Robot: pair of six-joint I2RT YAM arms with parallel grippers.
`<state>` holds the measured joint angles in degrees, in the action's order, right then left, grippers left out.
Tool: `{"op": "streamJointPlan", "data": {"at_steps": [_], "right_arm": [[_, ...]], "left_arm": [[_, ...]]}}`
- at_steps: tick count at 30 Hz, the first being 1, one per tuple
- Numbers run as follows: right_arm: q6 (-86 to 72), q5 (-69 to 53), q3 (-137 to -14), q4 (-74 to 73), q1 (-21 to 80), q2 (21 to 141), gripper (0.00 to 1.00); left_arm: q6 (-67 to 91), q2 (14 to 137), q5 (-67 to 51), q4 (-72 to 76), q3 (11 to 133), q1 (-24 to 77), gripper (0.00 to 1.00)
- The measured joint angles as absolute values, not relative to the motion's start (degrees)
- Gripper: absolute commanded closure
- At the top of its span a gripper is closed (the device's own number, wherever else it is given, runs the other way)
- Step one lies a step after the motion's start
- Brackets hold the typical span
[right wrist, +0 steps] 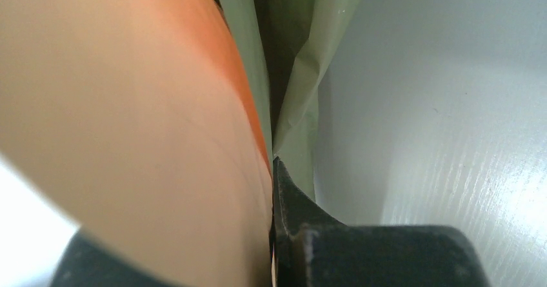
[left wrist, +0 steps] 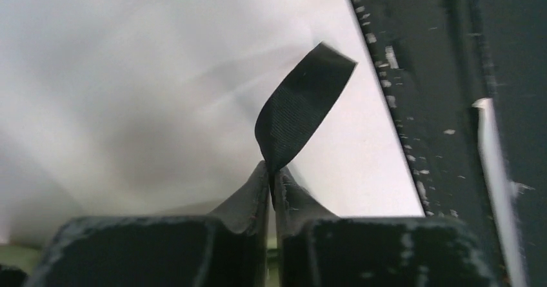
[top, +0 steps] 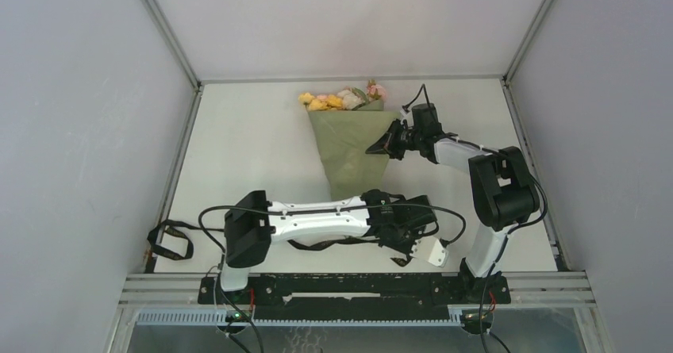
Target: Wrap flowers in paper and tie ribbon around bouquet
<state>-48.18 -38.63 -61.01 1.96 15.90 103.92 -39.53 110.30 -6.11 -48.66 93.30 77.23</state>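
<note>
The bouquet lies at the back middle of the table. Its flowers (top: 337,99) in yellow, pink and white stick out of the olive-green paper (top: 349,151) cone, which narrows toward me. My right gripper (top: 382,145) is shut on the cone's right edge. In the right wrist view the paper's peach side (right wrist: 129,106) and green folds (right wrist: 297,74) fill the left and middle of the frame, pinched at the right gripper (right wrist: 273,164). My left gripper (left wrist: 272,177) is shut on an end of the black ribbon (left wrist: 303,106), low by the table's front edge. The ribbon (top: 171,238) loops at the front left.
The white table (top: 254,155) is boxed in by grey walls on three sides. A black rail (left wrist: 419,74) runs along the front edge, close to the left gripper. The left arm (top: 317,218) lies across the front, below the cone's tip.
</note>
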Motion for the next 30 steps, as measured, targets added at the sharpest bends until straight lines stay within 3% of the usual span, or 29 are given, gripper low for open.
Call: {"op": "streamJointPlan", "data": {"at_steps": [6,8,13,21,25,30], "right_arm": [[-48.2,-38.6,-61.0,0.5,15.9,104.1,1.00],[-48.2,-38.6,-61.0,0.4,16.0,104.2,1.00],[-48.3,-38.6,-61.0,0.2,16.2,104.2,1.00],[-48.3,-38.7,-61.1,-1.4,16.6,104.2,1.00],[-48.1,-38.7,-61.2,-3.4,17.5,103.8,1.00],[-48.1,-39.6,-61.2,-4.8,18.3,102.3,1.00]], "left_arm": [[-42.2,112.6,3.6,-42.6,89.7,77.1,0.25],[-42.0,112.6,6.9,-41.1,89.7,76.8,0.15],[-39.5,112.6,9.8,-42.7,91.2,76.4,0.08],[-33.3,105.1,-1.2,-59.0,100.9,73.0,0.08],[-32.2,95.3,-5.1,-63.1,99.9,64.0,0.08],[-34.2,80.8,-3.6,-65.6,90.2,46.6,0.03]]}}
